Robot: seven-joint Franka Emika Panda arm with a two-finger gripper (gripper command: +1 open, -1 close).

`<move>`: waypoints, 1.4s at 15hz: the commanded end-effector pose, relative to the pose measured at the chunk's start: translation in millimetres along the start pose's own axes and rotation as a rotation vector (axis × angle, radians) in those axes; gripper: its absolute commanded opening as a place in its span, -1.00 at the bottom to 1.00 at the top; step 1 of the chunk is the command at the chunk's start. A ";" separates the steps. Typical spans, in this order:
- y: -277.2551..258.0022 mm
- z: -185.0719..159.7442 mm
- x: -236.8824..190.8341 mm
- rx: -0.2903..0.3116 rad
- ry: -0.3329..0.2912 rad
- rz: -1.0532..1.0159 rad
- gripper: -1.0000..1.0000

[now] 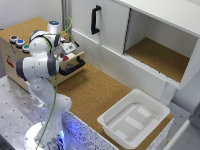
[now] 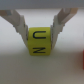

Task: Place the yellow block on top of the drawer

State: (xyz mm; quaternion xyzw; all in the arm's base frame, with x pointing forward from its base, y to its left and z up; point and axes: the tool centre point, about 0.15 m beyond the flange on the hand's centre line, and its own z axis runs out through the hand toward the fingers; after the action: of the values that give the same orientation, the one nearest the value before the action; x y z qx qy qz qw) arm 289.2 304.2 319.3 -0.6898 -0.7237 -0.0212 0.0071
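We are seeing the white Franka arm (image 1: pixel 42 65) bending over the drawer (image 1: pixel 30 47), the small light-wood unit standing at the exterior view's left on the cork-covered desk (image 1: pixel 95 92). The unit's brown cork-textured top (image 1: pixel 25 27) is carrying round blue and green buttons (image 1: pixel 19 42) near its front edge, and its black bar handle (image 1: pixel 74 67) is showing just below the arm's wrist.

In the wrist view, we are looking at the tool (image 2: pixel 38 42) grasping the yellow block (image 2: pixel 38 42): its two pale fingers (image 2: pixel 18 22) are pressing against the block's opposite sides. The block's facing side is bearing dark letters, a U above an N. A red shape (image 2: pixel 80 56) is sitting at the edge of that picture, too blurred for us to name.

In the exterior view, the block itself is hiding behind the arm's wrist, so we are placing it at the tool, inside the unit's open drawer behind the handle. Whether it is touching any surface, we cannot tell.

Behind the desk, the large white cabinet (image 1: pixel 112 22) with a black handle (image 1: pixel 95 20) is standing with one compartment open, showing a cork-lined floor (image 1: pixel 157 57). At the exterior view's right, a white plastic tray (image 1: pixel 134 118) is resting on the desk, well apart from the arm.
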 end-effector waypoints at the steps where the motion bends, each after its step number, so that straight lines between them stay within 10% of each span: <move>1: -3.0 -27.1 8.2 -0.119 -0.036 0.078 -1.00; 10: 41.7 -152.3 114.1 -0.206 -0.063 0.096 -1.00; 21: 47.6 -125.2 199.6 -0.164 -0.070 0.029 -1.00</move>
State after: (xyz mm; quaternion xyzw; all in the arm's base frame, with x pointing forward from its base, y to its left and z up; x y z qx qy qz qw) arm 307.2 450.9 449.2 -0.6816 -0.7178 -0.1386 -0.0321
